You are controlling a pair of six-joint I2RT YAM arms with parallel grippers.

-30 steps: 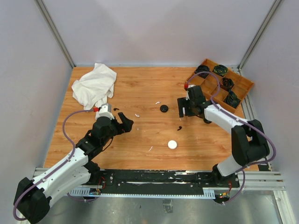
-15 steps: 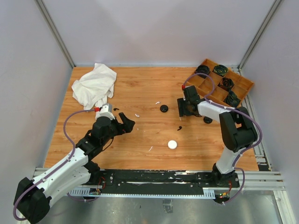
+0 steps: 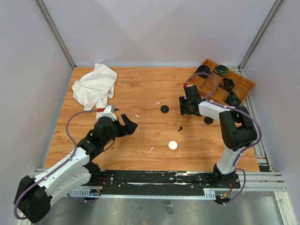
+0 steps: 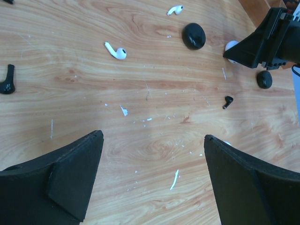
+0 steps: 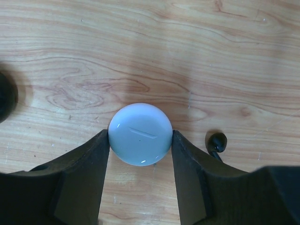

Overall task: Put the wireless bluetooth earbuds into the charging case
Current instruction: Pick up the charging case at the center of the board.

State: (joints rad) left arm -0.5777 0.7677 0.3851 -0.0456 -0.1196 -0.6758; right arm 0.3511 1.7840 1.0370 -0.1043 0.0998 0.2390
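White earbuds (image 4: pixel 116 50) and black earbuds (image 4: pixel 228 101) lie scattered loose on the wooden table (image 3: pixel 140 89). Well to their right, the right gripper (image 5: pixel 140 136) presses both fingers against a round white case (image 5: pixel 140 134), pinching it. The left gripper (image 4: pixel 153 137) hovers above the boards, jaws wide apart and holding nothing.

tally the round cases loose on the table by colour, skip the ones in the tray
Black round cases: 2
White round cases: 2
Total: 4
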